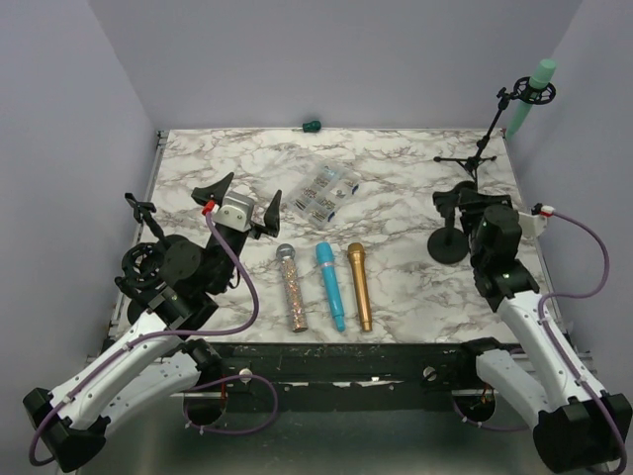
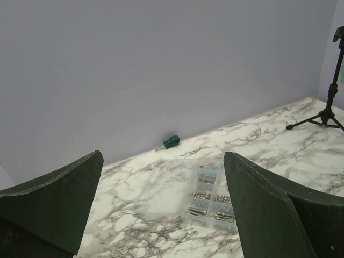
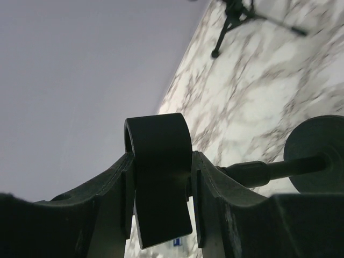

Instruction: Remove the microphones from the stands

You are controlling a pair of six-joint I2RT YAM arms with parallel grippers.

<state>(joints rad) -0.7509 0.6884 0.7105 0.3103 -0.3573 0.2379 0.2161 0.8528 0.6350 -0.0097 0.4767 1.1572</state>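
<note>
Left jaws: fully open, empty, at 9 o'clock over the worktop [image 1: 396, 188].
Right jaws: closed on the black clip [image 3: 158, 140] of the round-base stand [image 1: 447, 245], at 3 o'clock.
Microphone [image 1: 531, 94]: mint-green, tilted in the tripod stand [image 1: 482, 148] ring, at 1 o'clock.
Handling: I judge it light, rigid and smooth. I would grip the barrel above the ring, since the tripod may tip.
Markings: none legible.

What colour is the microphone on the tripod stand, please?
Mint green microphone; top external view shows it best.
</note>
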